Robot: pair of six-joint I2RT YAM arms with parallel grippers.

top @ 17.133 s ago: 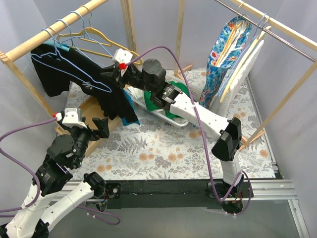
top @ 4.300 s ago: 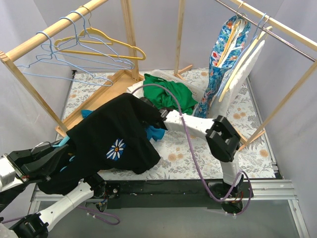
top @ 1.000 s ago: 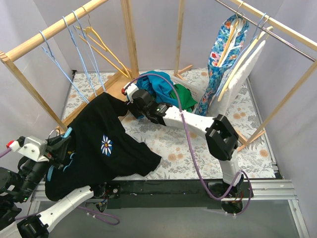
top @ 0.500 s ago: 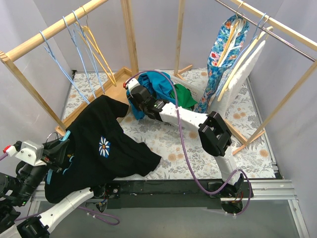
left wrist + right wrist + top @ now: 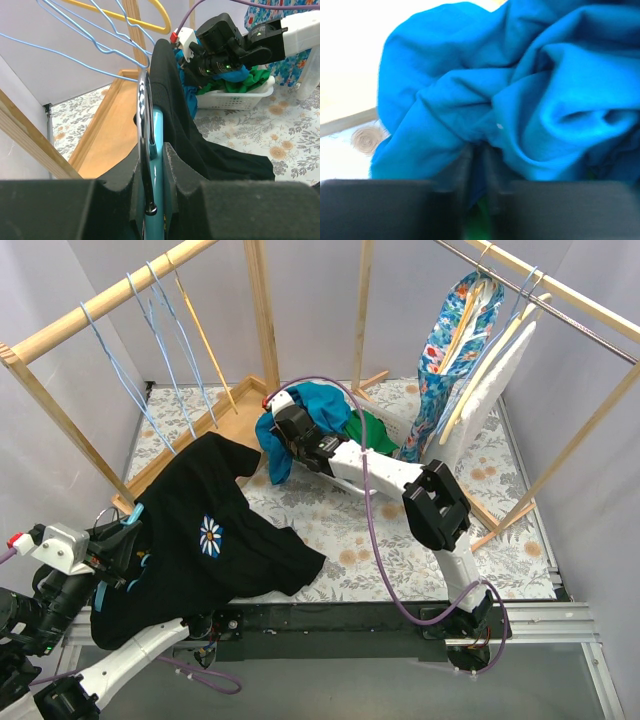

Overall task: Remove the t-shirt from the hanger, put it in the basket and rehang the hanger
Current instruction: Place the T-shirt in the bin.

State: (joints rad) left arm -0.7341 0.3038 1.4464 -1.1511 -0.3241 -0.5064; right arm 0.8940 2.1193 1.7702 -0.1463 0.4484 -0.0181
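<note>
flowery cloth is covering the tabletop (image 5: 340, 530), and wooden rails (image 5: 110, 300) are standing around it with blue wire hangers (image 5: 130, 350) dangling from one.

the black t-shirt (image 5: 200, 540) is hanging from the teal hanger over the near left part of the tabletop. its long way is running from the near left corner up toward the middle. a white daisy (image 5: 209, 536) on it is facing up. its near left end is hanging over the teal hanger (image 5: 156, 150), and one flap is flopping out to the right by the front edge.

the left arm is raised high at the near left corner, with its wrist past the edge. the left tool (image 5: 155, 200) is pointing in across the tabletop and is squeezing tight on the teal hanger, right by its metal hook.

the right arm is bending at the elbow over the right side, and its forearm is reaching far and left to the white basket (image 5: 235, 101). the right tool (image 5: 480, 165) is pinching the blue cloth (image 5: 495, 95), with its fingers close together on a fold. a green cloth (image 5: 370, 430) is lying in the basket beside it.
</note>
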